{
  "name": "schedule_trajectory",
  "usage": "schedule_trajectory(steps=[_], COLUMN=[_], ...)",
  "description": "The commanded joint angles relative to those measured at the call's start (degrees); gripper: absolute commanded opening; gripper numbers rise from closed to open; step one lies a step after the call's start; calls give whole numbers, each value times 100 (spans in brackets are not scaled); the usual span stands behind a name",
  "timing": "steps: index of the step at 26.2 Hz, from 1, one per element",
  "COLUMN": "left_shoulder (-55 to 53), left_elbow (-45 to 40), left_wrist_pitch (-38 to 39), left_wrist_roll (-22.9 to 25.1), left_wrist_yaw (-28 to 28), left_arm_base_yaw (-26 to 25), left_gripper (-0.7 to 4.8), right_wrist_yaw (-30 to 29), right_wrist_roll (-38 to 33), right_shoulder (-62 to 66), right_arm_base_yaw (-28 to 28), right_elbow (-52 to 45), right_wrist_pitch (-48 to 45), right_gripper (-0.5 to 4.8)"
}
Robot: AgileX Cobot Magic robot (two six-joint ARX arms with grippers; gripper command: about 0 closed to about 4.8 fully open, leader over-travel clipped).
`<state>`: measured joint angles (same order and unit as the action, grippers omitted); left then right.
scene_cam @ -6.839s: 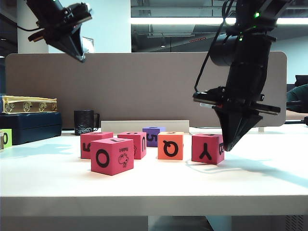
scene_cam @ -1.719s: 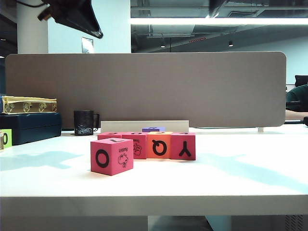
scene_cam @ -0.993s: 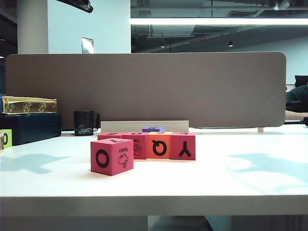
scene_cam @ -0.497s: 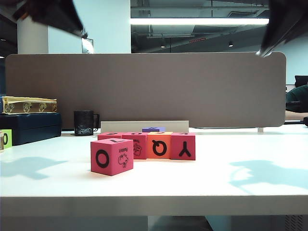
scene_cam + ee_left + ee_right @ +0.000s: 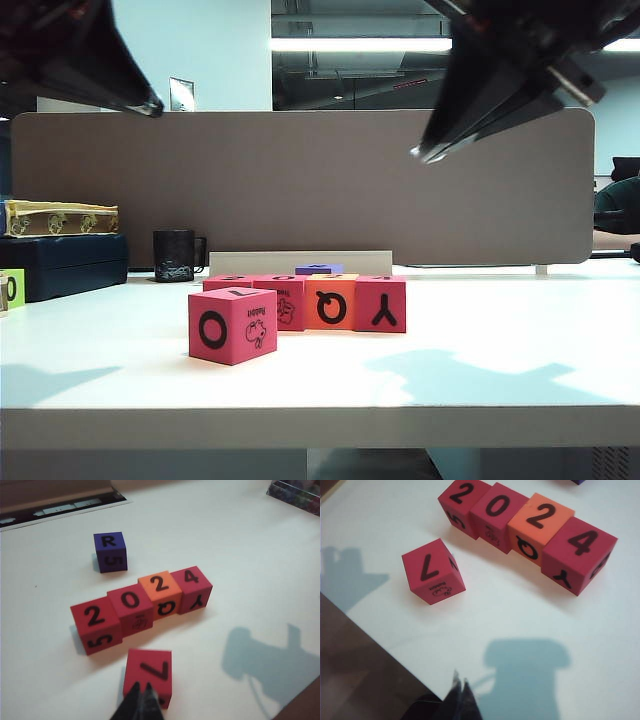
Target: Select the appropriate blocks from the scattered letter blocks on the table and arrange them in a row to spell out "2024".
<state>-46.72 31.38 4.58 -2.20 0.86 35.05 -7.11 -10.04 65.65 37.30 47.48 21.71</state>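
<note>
With my left gripper [image 5: 141, 696] and right gripper [image 5: 459, 692] both closed, empty and raised above the table [image 5: 480, 390], the lone red block [image 5: 148, 675] lies nearest, just in front of the touching row [image 5: 142, 607] whose tops read 2024, the purple block [image 5: 110, 551] beyond that row.

My left tool [image 5: 150, 103] is black, tapering to a thin pointed tip, matte and dark against the light. My right tool [image 5: 425, 152] is also black, wedge-shaped, with flat layered plates and a pale strip along one edge. In both wrist views the fingers [image 5: 141, 705] are black, narrow, pressed together.
</note>
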Motion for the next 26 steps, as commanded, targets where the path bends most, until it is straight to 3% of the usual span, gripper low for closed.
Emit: schedule_trajectory(steps=[1,26], left_shoulder=[168,164], left_elbow=[-284,-282], left_wrist_pitch=[-118,-160], left_wrist_roll=[31,173], left_wrist_yaw=[149,151], left_arm_base_yaw=[-13,-9], left_gripper=[-6,-6], right_wrist_yaw=[378,463], right_wrist_roll=[-28,-26], right_shoulder=[-17,-26], right_arm_base_yaw=[243,162], right_elbow=[-164,-162], right_wrist_pitch=[-407,-101], right_gripper=[-2,-1])
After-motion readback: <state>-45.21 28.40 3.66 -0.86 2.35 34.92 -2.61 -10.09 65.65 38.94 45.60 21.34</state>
